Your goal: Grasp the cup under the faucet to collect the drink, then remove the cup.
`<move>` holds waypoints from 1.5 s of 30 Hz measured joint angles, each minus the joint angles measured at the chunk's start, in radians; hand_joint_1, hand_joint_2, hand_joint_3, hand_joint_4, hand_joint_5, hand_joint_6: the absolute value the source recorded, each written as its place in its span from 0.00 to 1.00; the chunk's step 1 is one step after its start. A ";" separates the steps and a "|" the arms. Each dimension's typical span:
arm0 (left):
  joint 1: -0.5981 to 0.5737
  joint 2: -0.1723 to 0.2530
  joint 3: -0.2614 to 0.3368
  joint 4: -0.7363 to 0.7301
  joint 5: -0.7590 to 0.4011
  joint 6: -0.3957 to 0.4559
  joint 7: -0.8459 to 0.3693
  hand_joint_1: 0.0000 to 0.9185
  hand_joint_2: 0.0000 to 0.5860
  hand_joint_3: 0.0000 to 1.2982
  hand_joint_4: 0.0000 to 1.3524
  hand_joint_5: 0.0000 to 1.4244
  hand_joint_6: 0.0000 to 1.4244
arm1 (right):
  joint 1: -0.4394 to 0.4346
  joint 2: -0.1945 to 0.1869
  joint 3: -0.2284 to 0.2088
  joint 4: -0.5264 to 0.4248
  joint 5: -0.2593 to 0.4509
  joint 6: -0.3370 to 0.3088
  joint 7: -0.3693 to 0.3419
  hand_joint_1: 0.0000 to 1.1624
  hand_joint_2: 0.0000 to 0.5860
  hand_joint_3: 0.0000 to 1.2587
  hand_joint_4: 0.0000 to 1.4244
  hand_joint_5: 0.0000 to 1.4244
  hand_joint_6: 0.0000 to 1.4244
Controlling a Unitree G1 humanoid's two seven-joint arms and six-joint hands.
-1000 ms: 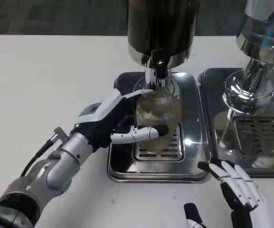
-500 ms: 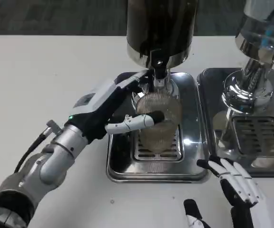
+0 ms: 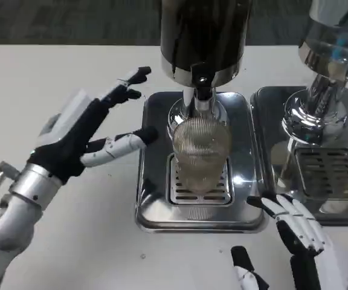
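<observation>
Right of my left hand (image 3: 80,136), the ribbed clear cup (image 3: 200,151) stands on the drip tray (image 3: 156,205) grate under the faucet (image 3: 202,90), untouched. I see that hand's fingers spread, holding nothing. My right hand (image 3: 295,232) sits below the tray, fingers apart, grasping nothing.

White table (image 3: 53,66), dark carpeted floor (image 3: 71,21) beyond

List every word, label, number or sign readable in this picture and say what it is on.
None can be read. The dispenser over the cup, the second dispenser, both drip trays and the hands carry no legible text.
</observation>
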 measured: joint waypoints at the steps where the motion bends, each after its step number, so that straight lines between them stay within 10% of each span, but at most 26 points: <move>1: 0.012 0.012 0.016 -0.019 -0.052 -0.011 -0.046 0.00 0.20 0.16 0.17 0.21 0.21 | -0.007 -0.001 -0.002 0.002 0.006 -0.001 0.000 0.34 0.65 0.24 0.14 0.12 0.19; 9: 0.036 0.041 0.096 -0.118 -0.408 -0.029 -0.411 0.00 0.19 0.21 0.23 0.24 0.21 | -0.042 -0.012 -0.019 0.016 0.033 -0.010 0.010 0.34 0.65 0.24 0.14 0.12 0.19; 19: -0.062 0.025 0.198 -0.240 -0.824 0.318 -0.987 0.00 0.16 0.21 0.21 0.22 0.16 | -0.062 -0.006 -0.020 0.042 0.054 -0.016 0.015 0.34 0.65 0.24 0.14 0.12 0.19; 31: -0.185 -0.061 0.243 -0.247 -0.842 0.595 -1.165 0.00 0.15 0.13 0.11 0.15 0.10 | -0.063 0.022 -0.010 0.071 0.050 -0.016 0.005 0.34 0.65 0.24 0.14 0.12 0.19; 45: -0.287 -0.161 0.257 -0.120 -0.746 0.637 -1.174 0.00 0.13 0.12 0.09 0.13 0.07 | -0.066 0.045 -0.001 0.082 0.046 -0.016 -0.027 0.34 0.64 0.25 0.14 0.12 0.19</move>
